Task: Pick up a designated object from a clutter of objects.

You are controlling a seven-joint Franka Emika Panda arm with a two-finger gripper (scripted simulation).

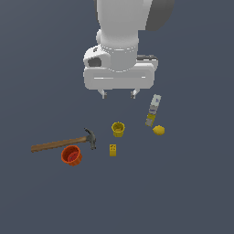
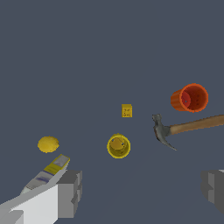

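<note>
Here the gripper (image 1: 119, 94) hangs above the grey floor (image 1: 192, 192) with its two fingers (image 2: 70, 192) spread wide and nothing between them — released, clear of every object. The designated object, a plain yellow lemon-like ball (image 1: 158, 130), rests on the floor at the exterior view's right of the group, just beside the lower end of the slim grey-and-yellow bar (image 1: 153, 110); whether the two touch cannot be told. In the wrist view the ball (image 2: 48, 144) lies near the bar (image 2: 48, 173), whose far end is hidden behind one finger. The yellow cup (image 1: 118, 129) stands upright, hollow top open, between the ball and the hammer (image 1: 64, 143) — apart from both. The small yellow block (image 1: 113, 150) lies just below the cup in the exterior view, separate from it. The hammer lies flat, its wooden handle running toward the exterior view's left and its dark head near the cup. The orange cup (image 1: 71, 155) sits just off the handle's near side, its mouth visible in the wrist view (image 2: 189, 98).
</note>
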